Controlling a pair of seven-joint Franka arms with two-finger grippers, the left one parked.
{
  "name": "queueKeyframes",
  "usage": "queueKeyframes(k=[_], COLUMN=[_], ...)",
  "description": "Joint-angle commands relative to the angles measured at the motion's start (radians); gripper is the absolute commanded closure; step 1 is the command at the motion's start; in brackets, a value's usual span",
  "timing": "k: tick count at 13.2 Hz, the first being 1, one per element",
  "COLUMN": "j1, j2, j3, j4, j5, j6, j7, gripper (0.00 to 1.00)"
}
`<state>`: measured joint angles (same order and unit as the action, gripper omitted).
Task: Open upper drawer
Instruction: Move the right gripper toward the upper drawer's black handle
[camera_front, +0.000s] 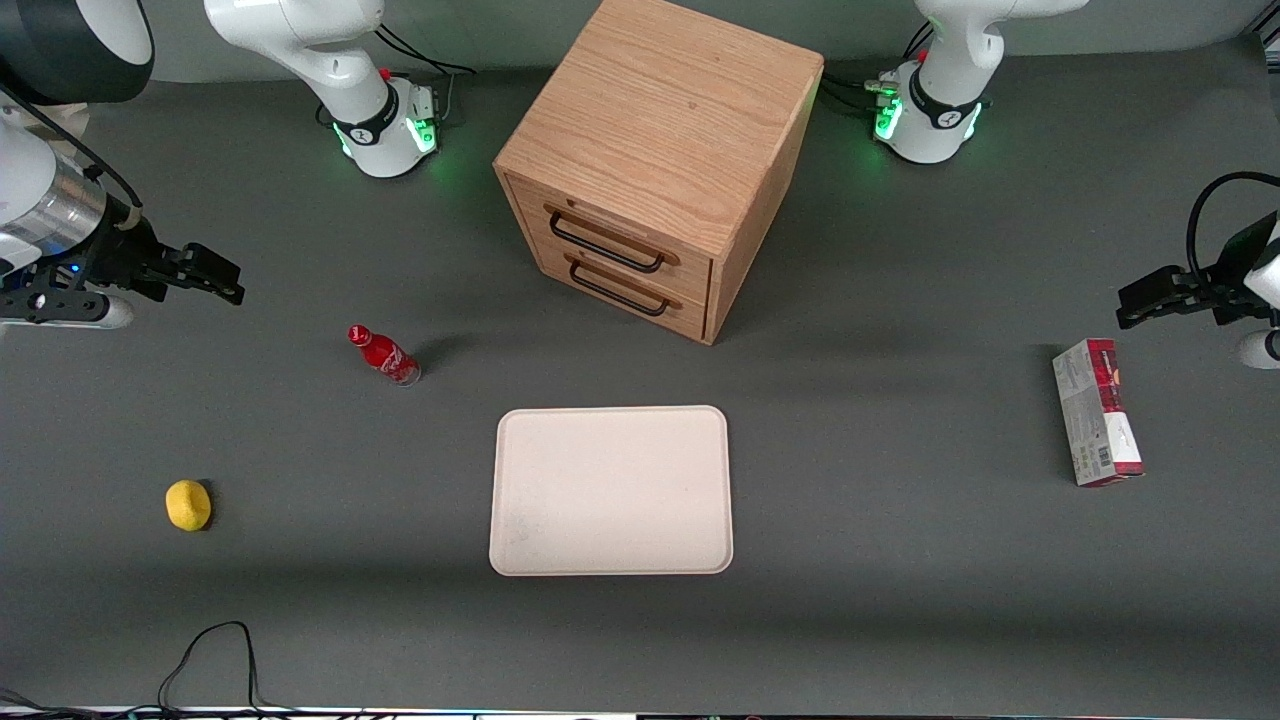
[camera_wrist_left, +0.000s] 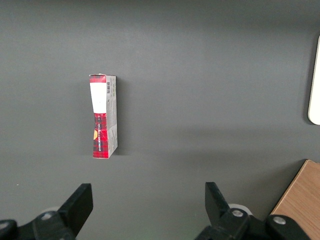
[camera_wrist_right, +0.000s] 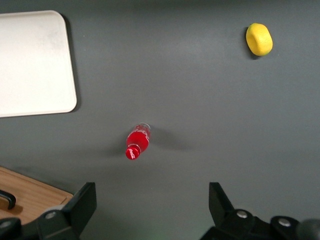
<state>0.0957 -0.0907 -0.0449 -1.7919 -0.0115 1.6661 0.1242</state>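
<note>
Since the upper drawer (camera_front: 607, 237) looks fully shut and nothing is touching it, I'd say this is the very start: the approach hasn't begun. The end effector (camera_front: 215, 278) sits at the left edge of the front view, in the upper half, well apart from the cabinet (camera_front: 660, 150), hanging above the grey surface (camera_front: 900, 600). Its fingers are spread wide with nothing between them; the wrist camera shows the two black fingertips (camera_wrist_right: 82, 202) far apart over bare surface.

My guess for the next move: swing over to the cabinet's front, line up with the thin dark bar handle (camera_front: 605, 243), close around it, then pull straight out.

As for the drawer itself, it's light oak, the topmost of two matching ones, flush with the cabinet face. The cabinet sits top centre of the front view, its front turned toward the lower left of the frame. The lower drawer (camera_front: 625, 288) has an identical handle right below, so picking the right bar matters.
</note>
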Motion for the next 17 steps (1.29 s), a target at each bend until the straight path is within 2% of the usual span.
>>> queueKeyframes(k=[1, 4, 5, 8, 12, 15, 16, 17], j1=[0.012, 0.012, 0.012, 0.012, 0.013, 0.016, 0.016, 0.016], j2=[-0.011, 0.055, 0.084, 0.17, 0.236, 0.282, 0.304, 0.318], j3=[-0.024, 0.002, 0.044, 0.213, 0.446, 0.591, 0.617, 0.626], j4=[0.005, 0.08, 0.124, 0.218, 0.246, 0.269, 0.269, 0.269], j5=[0.024, 0.027, 0.027, 0.018, 0.024, 0.037, 0.072, 0.135], j6=[-0.019, -0.003, -0.003, -0.011, -0.009, -0.011, -0.009, -0.008], j7=[-0.032, -0.02, -0.015, 0.092, -0.01, -0.096, -0.141, -0.182], gripper=[0.0, 0.0, 0.0, 0.0, 0.0, 0.0, 0.0, 0.0])
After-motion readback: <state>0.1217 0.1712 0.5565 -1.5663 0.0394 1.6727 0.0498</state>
